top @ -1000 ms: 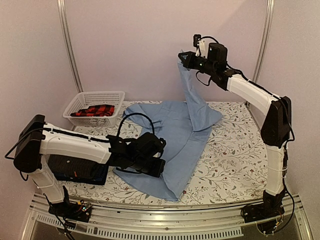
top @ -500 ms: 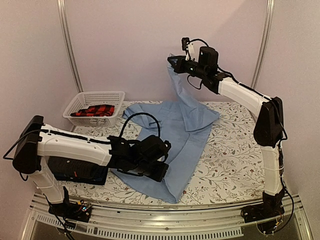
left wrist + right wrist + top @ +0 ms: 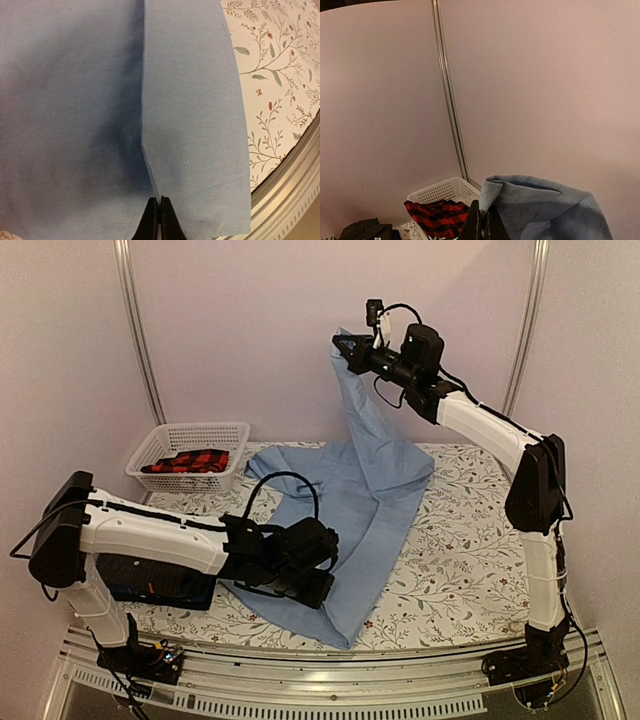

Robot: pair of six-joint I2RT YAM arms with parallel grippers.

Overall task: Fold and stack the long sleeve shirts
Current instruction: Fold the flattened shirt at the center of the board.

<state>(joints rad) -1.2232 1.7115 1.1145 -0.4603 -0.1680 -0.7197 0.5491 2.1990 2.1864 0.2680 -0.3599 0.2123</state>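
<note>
Light blue shirt (image 3: pixel 372 502) lies spread over the middle of the flowered table (image 3: pixel 470 540), with one end held high. At the far left, a white lattice basket (image 3: pixel 150 445) holds a red-and-black plaid cloth (image 3: pixel 190 460). Nearer, under my left arm, sits dark folded cloth (image 3: pixel 160 582). My left hand (image 3: pixel 159 220) is low on the table, clenched tight on a folded edge of the shirt by its near hem. To the right, my right hand (image 3: pixel 347 352) is up in the air, pinched shut on a corner of the same shirt, which hangs from it down to the table.
</note>
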